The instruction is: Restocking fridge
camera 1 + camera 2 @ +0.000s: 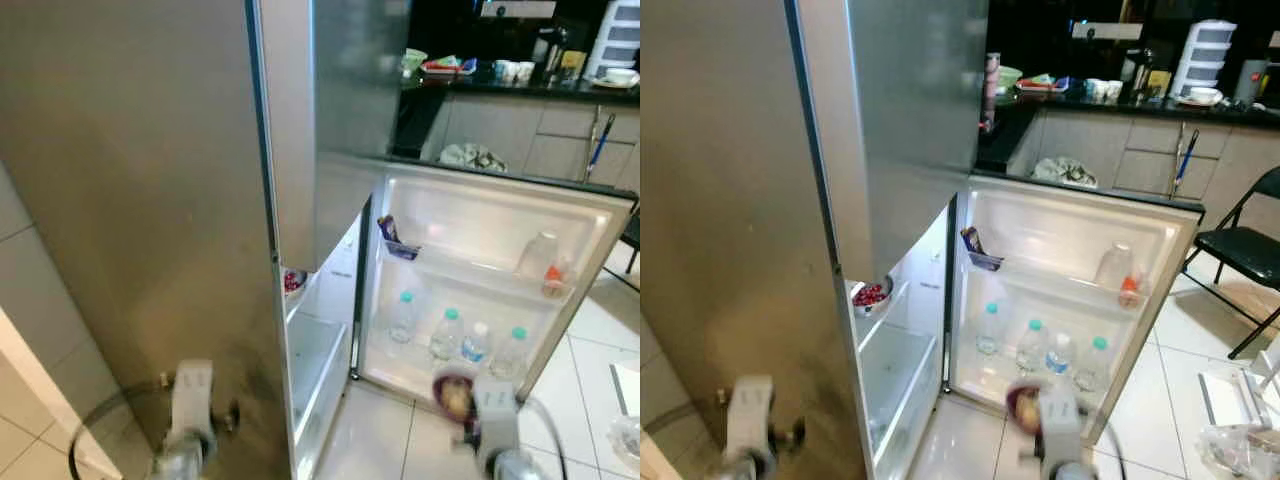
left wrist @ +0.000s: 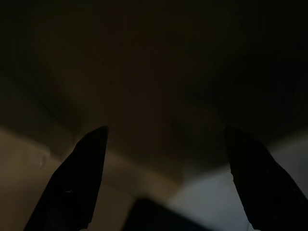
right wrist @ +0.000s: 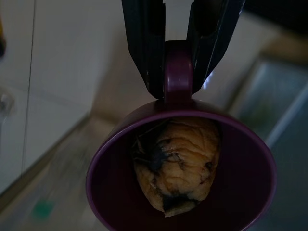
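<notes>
No text, brand or number can be read anywhere. Labels on the bottles [image 1: 448,336] in the fridge door [image 1: 560,215] are too blurred to be made out.

The right hand [image 3: 178,72] pinches the handle of a purple cup [image 3: 180,173] between its two black fingers [image 3: 144,48]. Inside the cup lies a wrinkled, yellowish fruit [image 3: 175,161] with dark spots.
</notes>
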Controlling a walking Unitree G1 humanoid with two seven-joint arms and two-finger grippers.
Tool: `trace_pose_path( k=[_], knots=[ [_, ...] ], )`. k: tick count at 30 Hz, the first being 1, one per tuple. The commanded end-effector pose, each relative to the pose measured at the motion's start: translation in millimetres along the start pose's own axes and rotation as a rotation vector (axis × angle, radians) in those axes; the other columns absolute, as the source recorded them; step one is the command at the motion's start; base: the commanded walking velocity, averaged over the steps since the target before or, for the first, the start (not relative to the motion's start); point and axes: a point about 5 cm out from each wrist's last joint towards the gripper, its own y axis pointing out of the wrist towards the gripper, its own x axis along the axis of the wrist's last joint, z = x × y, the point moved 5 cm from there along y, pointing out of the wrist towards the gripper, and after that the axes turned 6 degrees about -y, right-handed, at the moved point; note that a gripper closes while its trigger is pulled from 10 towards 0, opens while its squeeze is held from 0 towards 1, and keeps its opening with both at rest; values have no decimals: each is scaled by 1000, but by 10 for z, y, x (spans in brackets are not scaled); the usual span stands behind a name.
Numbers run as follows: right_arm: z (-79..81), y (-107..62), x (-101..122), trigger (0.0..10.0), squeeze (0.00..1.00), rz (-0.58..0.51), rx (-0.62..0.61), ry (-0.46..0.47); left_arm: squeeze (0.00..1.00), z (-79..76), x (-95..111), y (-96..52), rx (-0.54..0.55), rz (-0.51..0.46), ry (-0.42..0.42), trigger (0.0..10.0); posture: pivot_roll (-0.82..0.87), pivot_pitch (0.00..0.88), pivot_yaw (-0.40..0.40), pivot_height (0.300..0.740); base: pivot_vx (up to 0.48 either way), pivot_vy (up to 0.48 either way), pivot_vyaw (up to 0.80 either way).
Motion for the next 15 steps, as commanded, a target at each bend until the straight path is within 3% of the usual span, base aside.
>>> trace_pose_path(
  k=[1,2,3,5,6,10,13,15],
  knots=[
    [-5,-27,-96,10000,0,18,-6,32,0,89,-180,-58,21,55,-3,10000,-31,37,-14,734,0,0,0],
    [11,-31,-105,10000,0,16,-3,33,0,85,-232,-74,16,70,13,10000,-32,37,-14,734,0,0,0],
    [78,-73,-250,10000,0,49,16,7,0,78,-423,-134,8,123,36,10000,-34,34,-12,734,0,0,0],
    [262,-248,-713,10000,0,155,78,-56,0,67,-949,-350,1,266,63,10000,-32,36,-12,734,0,0,0],
    [315,-316,-856,10000,0,187,96,-66,0,59,-1109,-432,-3,309,68,10000,-32,36,-12,734,0,0,0],
    [336,-403,-1028,10000,0,229,103,-51,0,4,-1315,-542,-30,364,81,10000,-30,36,-13,734,0,0,0],
    [320,-394,-1017,10000,0,229,100,-45,0,-20,-1320,-541,-39,364,83,10000,-31,38,-14,734,0,0,0],
    [220,-260,-749,10000,0,169,75,-42,0,-11,-1057,-387,-32,301,85,10000,-30,41,-12,734,0,0,0]
  ],
)
